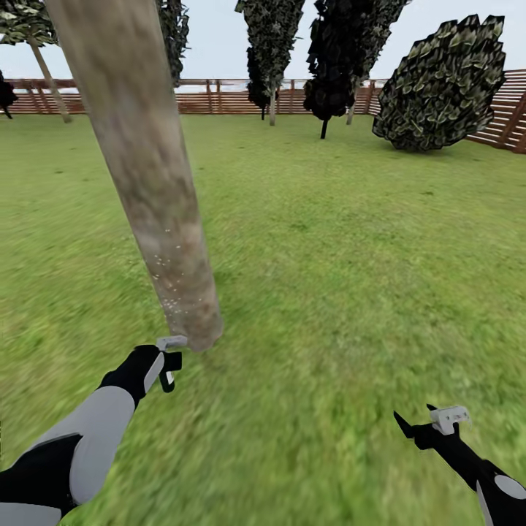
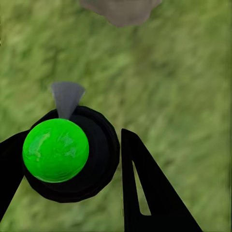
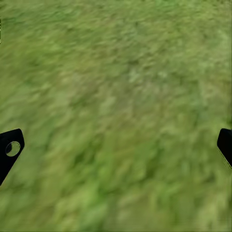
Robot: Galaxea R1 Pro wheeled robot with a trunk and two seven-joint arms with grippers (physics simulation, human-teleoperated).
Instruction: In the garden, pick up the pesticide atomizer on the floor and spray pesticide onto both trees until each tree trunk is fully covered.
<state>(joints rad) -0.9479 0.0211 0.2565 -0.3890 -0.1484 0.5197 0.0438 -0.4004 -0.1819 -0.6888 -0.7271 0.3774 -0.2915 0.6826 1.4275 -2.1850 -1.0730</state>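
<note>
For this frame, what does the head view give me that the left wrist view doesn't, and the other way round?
Head view alone: the fence, the dark trees behind, the right gripper open over grass, and pale specks low on the tree trunk. Left wrist view alone: a bright green ball on a round dark object between the left gripper's fingers. Both: the lawn, the trunk's base and the left gripper.

The tree trunk [image 1: 150, 197] rises from the lawn [image 1: 351, 292] at eleven o'clock. The left claw [image 1: 171, 361] sits just before its base at seven o'clock; the right claw [image 1: 431, 424], well apart, hangs over grass at five. The fence [image 1: 219, 96] runs behind at twelve, thin trees [image 1: 272, 44] before it, a bush [image 1: 442, 88] at two.
</note>
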